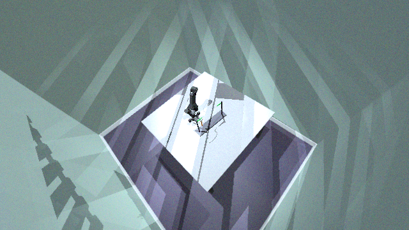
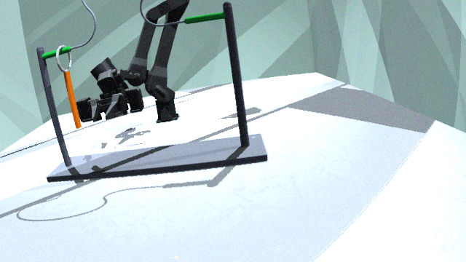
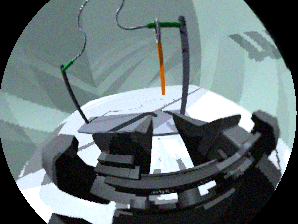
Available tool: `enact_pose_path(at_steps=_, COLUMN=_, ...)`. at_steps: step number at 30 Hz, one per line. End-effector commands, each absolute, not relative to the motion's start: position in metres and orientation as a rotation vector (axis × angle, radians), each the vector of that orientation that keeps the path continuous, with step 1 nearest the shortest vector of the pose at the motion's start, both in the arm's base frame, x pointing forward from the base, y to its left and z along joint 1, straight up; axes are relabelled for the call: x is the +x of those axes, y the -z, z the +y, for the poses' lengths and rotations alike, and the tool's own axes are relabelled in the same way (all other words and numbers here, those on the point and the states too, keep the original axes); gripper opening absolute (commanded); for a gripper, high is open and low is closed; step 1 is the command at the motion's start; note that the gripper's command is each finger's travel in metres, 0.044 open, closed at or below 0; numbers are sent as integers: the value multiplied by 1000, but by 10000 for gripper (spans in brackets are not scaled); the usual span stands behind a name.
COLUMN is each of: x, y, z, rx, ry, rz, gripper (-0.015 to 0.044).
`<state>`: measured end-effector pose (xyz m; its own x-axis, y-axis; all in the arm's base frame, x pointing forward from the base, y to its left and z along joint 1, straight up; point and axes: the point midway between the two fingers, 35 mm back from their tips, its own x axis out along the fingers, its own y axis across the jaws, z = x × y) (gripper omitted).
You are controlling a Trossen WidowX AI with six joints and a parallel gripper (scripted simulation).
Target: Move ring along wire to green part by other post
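Note:
The orange handle (image 1: 201, 122) (image 2: 72, 98) (image 3: 161, 67) hangs down from the pale ring (image 2: 57, 60) (image 3: 158, 32). The ring hangs around the green part (image 2: 49, 54) (image 3: 171, 24) beside the left post (image 2: 54, 109) of the exterior view, with the wire through it. The other green part (image 1: 219, 104) (image 2: 204, 18) (image 3: 68, 65) meets the other post (image 2: 237, 80) (image 3: 75, 97). My gripper (image 2: 106, 116) (image 3: 162, 116) is partly open and empty. In the wrist view the handle stands ahead of the fingertips, beyond their reach. In the exterior view the gripper is beside the handle's lower part, behind it.
The thin grey wire (image 2: 95, 25) (image 3: 84, 30) curves up from each green part and leaves the top of the exterior view and the wrist view. A dark flat base (image 2: 200, 153) (image 3: 100, 122) carries both posts on the white table (image 1: 233, 137). Shadows cross the table and base.

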<state>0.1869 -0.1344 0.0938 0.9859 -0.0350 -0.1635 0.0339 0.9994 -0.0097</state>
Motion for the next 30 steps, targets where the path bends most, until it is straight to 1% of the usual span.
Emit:
enact_pose_path(at_steps=1, x=178, y=-88, z=-141, rx=-2, ry=93, rz=171, gripper=160)
enact_pose_path(at_steps=6, x=183, y=-91, z=-144, rx=-5, ry=95, rz=177, gripper=160)
enact_pose_path(at_steps=17, x=225, y=-128, z=-147, rx=-6, ry=96, rz=168, gripper=160)
enact_pose_path(at_steps=30, x=237, y=-130, z=-150, rx=-6, ry=97, rz=167, gripper=160)
